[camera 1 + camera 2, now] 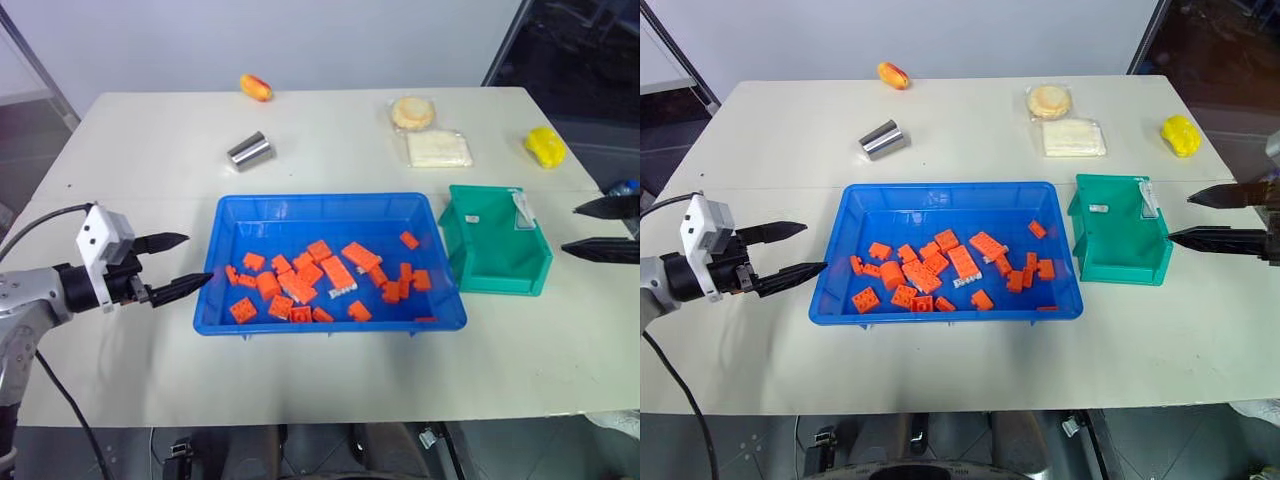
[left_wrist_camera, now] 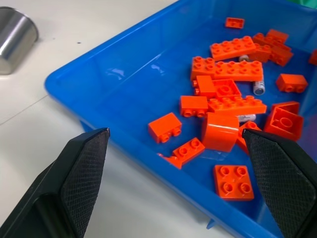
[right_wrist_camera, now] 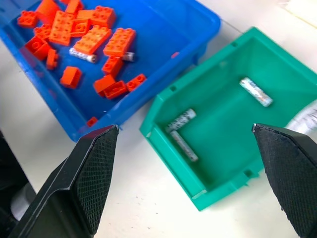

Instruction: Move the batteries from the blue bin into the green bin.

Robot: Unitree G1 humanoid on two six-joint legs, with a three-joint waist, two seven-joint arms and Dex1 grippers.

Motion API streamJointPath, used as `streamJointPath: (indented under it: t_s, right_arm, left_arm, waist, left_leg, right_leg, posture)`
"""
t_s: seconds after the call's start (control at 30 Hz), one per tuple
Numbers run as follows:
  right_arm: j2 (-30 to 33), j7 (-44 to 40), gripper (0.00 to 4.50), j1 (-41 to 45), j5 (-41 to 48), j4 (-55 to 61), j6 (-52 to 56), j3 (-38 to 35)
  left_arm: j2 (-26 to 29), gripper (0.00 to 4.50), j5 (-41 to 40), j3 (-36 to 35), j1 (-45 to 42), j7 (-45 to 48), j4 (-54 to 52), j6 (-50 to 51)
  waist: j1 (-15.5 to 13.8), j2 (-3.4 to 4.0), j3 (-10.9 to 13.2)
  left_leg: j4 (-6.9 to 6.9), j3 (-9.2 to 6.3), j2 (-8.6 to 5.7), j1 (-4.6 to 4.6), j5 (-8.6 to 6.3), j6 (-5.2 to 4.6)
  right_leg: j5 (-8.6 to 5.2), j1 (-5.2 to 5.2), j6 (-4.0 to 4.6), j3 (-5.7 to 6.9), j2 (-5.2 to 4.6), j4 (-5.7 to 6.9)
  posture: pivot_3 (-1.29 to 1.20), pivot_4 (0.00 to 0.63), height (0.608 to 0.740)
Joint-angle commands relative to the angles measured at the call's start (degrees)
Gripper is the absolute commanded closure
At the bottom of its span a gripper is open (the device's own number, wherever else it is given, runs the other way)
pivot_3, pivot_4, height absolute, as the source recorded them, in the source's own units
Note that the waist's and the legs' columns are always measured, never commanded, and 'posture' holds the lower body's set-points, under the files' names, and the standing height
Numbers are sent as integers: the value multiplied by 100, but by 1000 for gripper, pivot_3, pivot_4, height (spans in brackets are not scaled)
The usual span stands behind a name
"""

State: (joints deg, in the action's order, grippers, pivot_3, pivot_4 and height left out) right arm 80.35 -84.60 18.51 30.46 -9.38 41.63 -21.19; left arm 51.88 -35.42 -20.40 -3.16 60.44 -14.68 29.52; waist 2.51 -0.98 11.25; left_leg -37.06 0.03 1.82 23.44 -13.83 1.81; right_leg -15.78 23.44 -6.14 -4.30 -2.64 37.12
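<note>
batteries left (image 3: 83, 55): among orange blocks (image 1: 300, 280) in blue bin (image 1: 330, 205), long axis along the bin
nearer tool: left tool (image 1: 180, 264), just outside the bin's left wall, fingers apart, empty
right tool (image 1: 600, 229): fingers apart, empty, beside green bin (image 1: 495, 275)

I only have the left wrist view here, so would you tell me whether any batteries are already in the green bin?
Observer: Yes, three batteries lie on the floor of the green bin.
Operator: Thank you. Where does that bin stand relative to the blue bin?
Observer: It stands close beside the right end of the blue bin, on the robot's right.
Operator: And how is the right gripper placed?
Observer: The right gripper is open and empty, just to the right of the green bin, its fingers pointing toward it.
</note>
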Motion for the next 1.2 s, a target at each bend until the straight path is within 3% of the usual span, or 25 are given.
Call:
streamJointPath:
  t_s: [0.03, 1.03, 1.2]
  right_arm:
    - [165, -44, 62, 84, 2, 28, -115, -207]
    - [-340, 501, 62, 516, 245, 493, 5, 192]
    - [-800, 916, 62, 1071, 572, 1036, 374, 463]
  left_arm:
    - [88, 0, 63, 88, -100, 134, -54, -146]
    - [50, 0, 153, 201, -338, 20, 32, -115]
    - [1, 0, 182, 175, -362, -58, 55, -180]
  waist:
    - [0, 0, 0]
    - [-6, 0, 0]
    - [11, 0, 0]
  left_leg:
    - [0, 0, 0, 0, 0, 0]
    - [-1, -2, -1, 0, 0, 0]
    - [-1, -1, 0, 0, 0, 0]
  right_leg:
    - [0, 0, 0, 0, 0, 0]
    - [9, -1, -17, 0, 0, 2]
    - [10, 1, -17, -1, 0, 3]
  posture:
    - [0, 150, 740]
    - [0, 150, 740]
    - [0, 150, 740]
